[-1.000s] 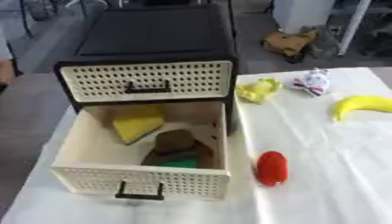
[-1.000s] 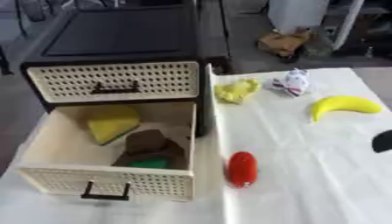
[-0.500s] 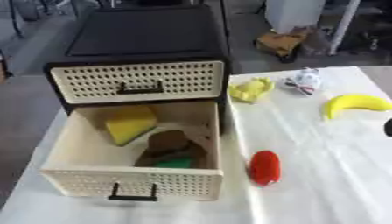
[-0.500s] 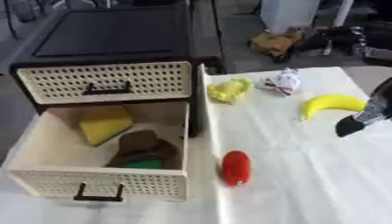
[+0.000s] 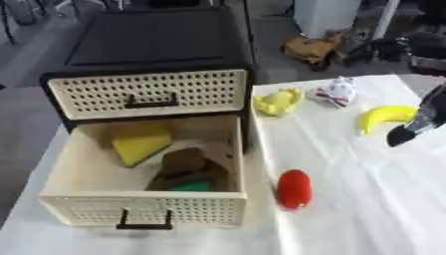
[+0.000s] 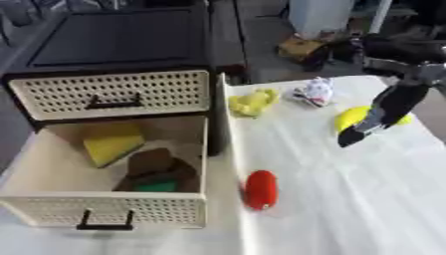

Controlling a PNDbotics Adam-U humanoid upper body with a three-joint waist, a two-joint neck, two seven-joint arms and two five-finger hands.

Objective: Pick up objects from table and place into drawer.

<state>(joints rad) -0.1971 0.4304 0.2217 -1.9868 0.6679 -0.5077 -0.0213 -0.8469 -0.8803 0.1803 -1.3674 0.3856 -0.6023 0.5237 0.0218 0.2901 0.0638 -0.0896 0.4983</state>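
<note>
The lower drawer (image 5: 139, 215) of a black cabinet (image 5: 157, 40) stands pulled open. In it lie a yellow wedge (image 5: 139, 142), a brown thing (image 5: 184, 164) and a green thing (image 5: 193, 187). On the white table, a red oblong object (image 5: 293, 188) lies just right of the drawer. Farther back are a yellow crumpled thing (image 5: 277, 102), a small white and red toy (image 5: 335, 92) and a banana (image 5: 382, 117). My right hand (image 6: 388, 107) reaches in from the right, open, with its fingers (image 6: 353, 137) pointing down and left over the banana's near side. It holds nothing.
The upper drawer (image 5: 146, 93) is closed and has a black handle. The white tablecloth (image 5: 366, 214) spreads to the right and front of the red object. Chairs and clutter stand on the floor beyond the table's far edge.
My right hand has come in from the right edge and moved left, to the banana. The whole picture has shifted a little with the head.
</note>
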